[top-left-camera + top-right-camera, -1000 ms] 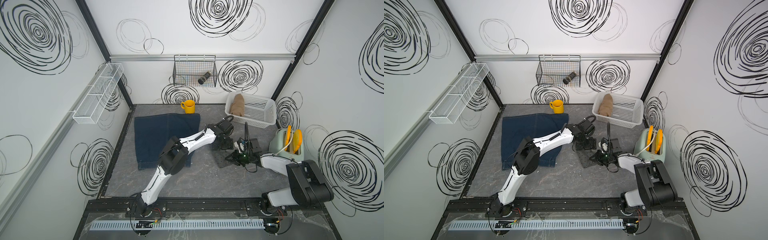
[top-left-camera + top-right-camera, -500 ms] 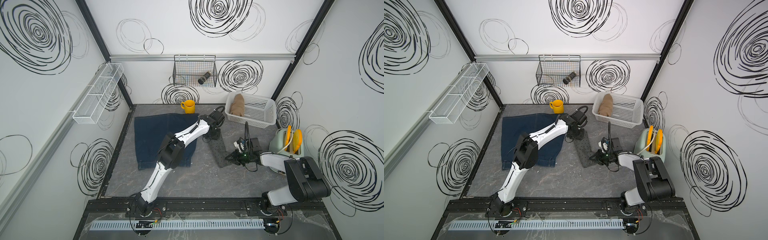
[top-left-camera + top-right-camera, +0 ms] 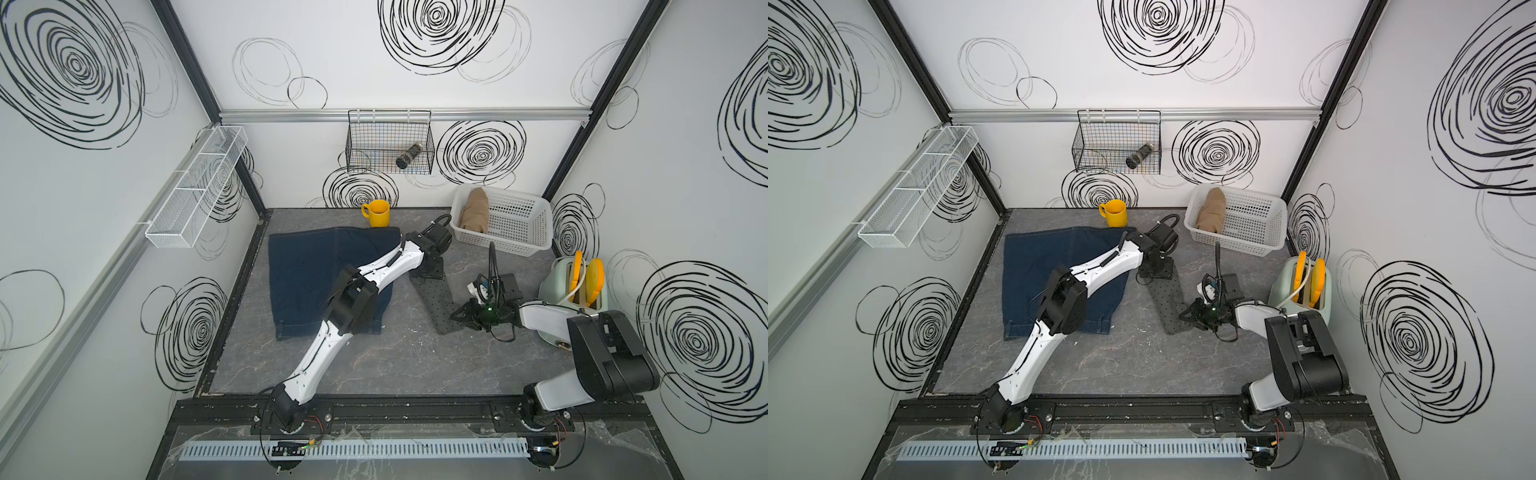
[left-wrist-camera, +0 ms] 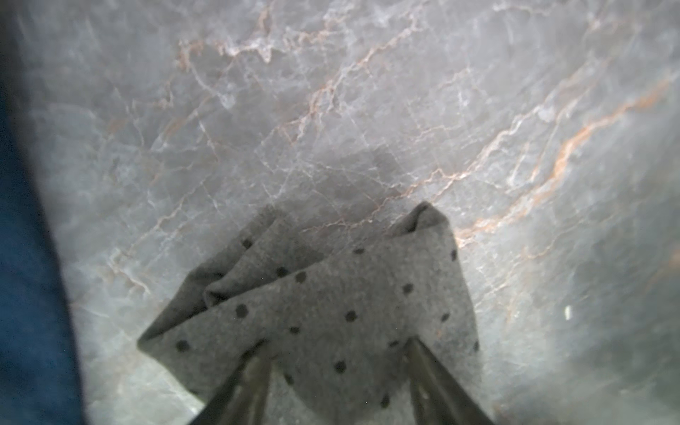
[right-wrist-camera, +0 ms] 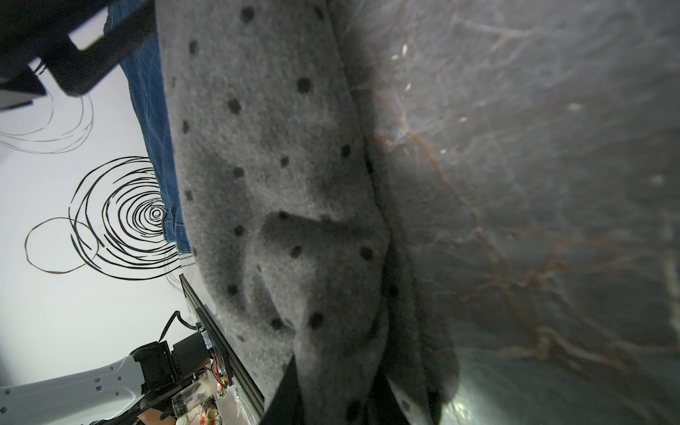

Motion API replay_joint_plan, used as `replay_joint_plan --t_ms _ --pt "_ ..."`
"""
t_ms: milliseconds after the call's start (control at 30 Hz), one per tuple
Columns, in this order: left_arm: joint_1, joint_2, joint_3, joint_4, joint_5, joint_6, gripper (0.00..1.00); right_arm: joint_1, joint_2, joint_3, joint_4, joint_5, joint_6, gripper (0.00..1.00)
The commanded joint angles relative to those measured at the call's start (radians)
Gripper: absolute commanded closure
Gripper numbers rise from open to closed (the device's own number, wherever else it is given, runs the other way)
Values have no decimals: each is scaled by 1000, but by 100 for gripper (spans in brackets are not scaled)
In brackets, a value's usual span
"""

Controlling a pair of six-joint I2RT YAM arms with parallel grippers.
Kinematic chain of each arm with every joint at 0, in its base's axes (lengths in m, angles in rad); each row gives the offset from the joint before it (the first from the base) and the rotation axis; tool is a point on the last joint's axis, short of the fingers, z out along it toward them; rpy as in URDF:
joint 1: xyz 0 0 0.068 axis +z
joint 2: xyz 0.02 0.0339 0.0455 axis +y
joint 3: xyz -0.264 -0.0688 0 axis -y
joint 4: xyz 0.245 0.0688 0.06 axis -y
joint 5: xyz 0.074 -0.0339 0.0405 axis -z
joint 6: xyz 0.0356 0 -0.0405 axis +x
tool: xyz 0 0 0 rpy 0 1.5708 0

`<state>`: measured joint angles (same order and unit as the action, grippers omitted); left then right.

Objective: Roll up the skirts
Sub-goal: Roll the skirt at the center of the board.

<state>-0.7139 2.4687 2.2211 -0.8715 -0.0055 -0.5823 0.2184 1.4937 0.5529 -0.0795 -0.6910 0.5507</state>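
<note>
The grey dotted skirt lies folded into a narrow strip on the worktop, between the two arms. The right claw pinches its near end. The left claw stands over its far end with fingers spread. The denim skirt lies flat near it, on the left side. The tan skirt sits rolled in the white basket.
</note>
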Motion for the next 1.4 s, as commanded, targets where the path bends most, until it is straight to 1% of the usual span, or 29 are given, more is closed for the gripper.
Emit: replay_joint_plan --t_ms 0,33,67,133,233,300,400,467,500,567,667,733,800,900,967,1033,1067,1100,1200,1233,1267,1367 --pt "28 -99 -5 19 87 37 12 2 49 -22 -106 146 -24 83" --pt "39 -142 -31 24 105 43 5 2 49 -22 -106 146 -23 83" --pt "51 -190 -73 36 118 50 0 2 47 -22 -107 146 -22 83" --pt "76 -309 -208 107 158 53 4 2 45 -24 -105 146 -23 84" --pt "109 -506 -510 298 262 18 3 1 44 -24 -105 145 -23 84" --pt "117 -595 -682 410 312 -25 4 2 46 -21 -104 145 -26 84" --pt "100 -665 -895 573 370 -74 4 1 53 -16 -104 145 -28 85" --pt "89 -672 -1000 684 394 -113 4 2 53 -16 -101 143 -28 85" --pt "85 -666 -1045 758 432 -138 4 2 53 -17 -99 143 -29 85" --pt "76 -638 -1087 858 481 -178 4 2 53 -17 -99 143 -30 85" --pt "44 -580 -1081 923 496 -184 4 1 50 -15 -105 141 -34 85" --pt "31 -535 -1065 896 456 -195 4 1 49 -17 -103 141 -37 85" --pt "20 -509 -1081 930 434 -218 4 1 52 -16 -102 139 -37 85" --pt "-2 -453 -1076 981 434 -251 1 1 51 -16 -100 137 -38 84" --pt "-14 -416 -1051 1002 432 -262 2 1 52 -16 -102 138 -41 84" --pt "-22 -380 -1022 1019 428 -276 8 1 51 -15 -103 136 -45 84" --pt "-23 -369 -1012 1025 418 -277 12 1 51 -15 -104 135 -47 84" --pt "-24 -360 -1004 1025 397 -278 22 1 50 -16 -103 136 -48 83" --pt "-14 -341 -999 1023 341 -294 63 1 44 -15 -109 141 -46 80" --pt "-8 -339 -1006 1025 327 -301 75 1 37 -16 -113 146 -43 78" --pt "-2 -343 -1018 1029 314 -303 80 1 25 -16 -115 151 -41 75" --pt "13 -355 -1039 1033 307 -283 83 -9 -55 -25 -135 205 -20 49"
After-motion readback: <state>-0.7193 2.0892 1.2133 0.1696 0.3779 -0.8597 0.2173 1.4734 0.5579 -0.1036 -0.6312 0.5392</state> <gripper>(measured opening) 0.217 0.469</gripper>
